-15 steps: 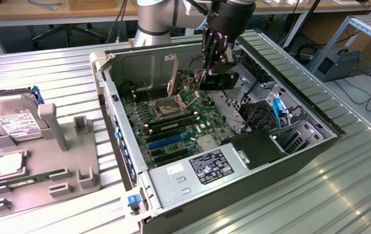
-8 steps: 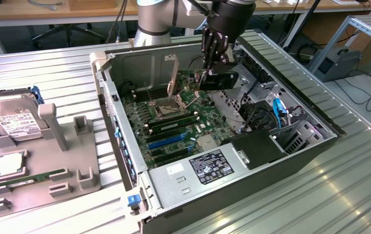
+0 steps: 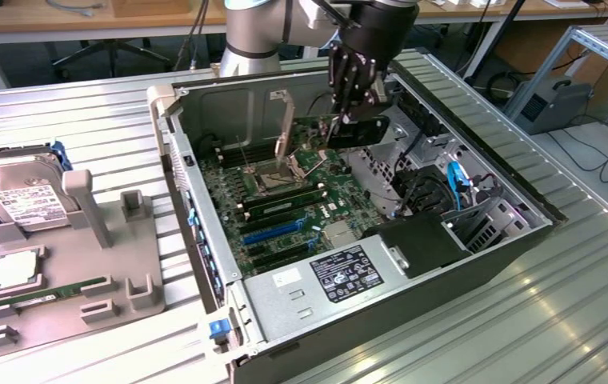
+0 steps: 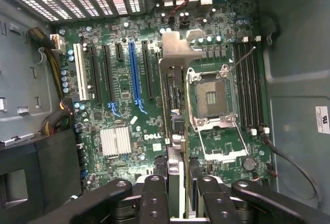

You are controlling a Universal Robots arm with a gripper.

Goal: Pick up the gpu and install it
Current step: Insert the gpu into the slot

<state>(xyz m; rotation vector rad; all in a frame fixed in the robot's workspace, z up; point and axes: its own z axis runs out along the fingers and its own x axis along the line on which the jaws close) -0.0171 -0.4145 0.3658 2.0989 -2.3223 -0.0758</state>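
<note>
Over the case (image 3: 422,320): gripper (image 3: 352,110) hangs inside the open side, above the board (image 3: 282,212), toward the end away from the power supply (image 3: 342,276).
Fingers (image 4: 154,198): clamped on the gpu (image 3: 355,130), with the card's upper edge between them.
Gpu: hanging edge-down, clear of the board, roughly above the socket (image 4: 211,98) end, not above the slots.
Slots: blue slot (image 4: 134,72) and its black neighbours lie bare, off to one side of the card's line.
Risk, aim: a card lowered out of line with a slot would likely strike the board or the slot's lip instead of seating.
Risk, socket: contacts lie uncovered, and a dropped or dragged card could bend them.
Risk, plate: upright plate (image 3: 282,124) is the card's own metal bracket, moves with the card and could snag.
Risk, grip: the hold is on a narrow edge, so a knock may tilt or slip the card.
Risk, bracket: whether the metal end lines up with the case wall cannot be told.
</note>
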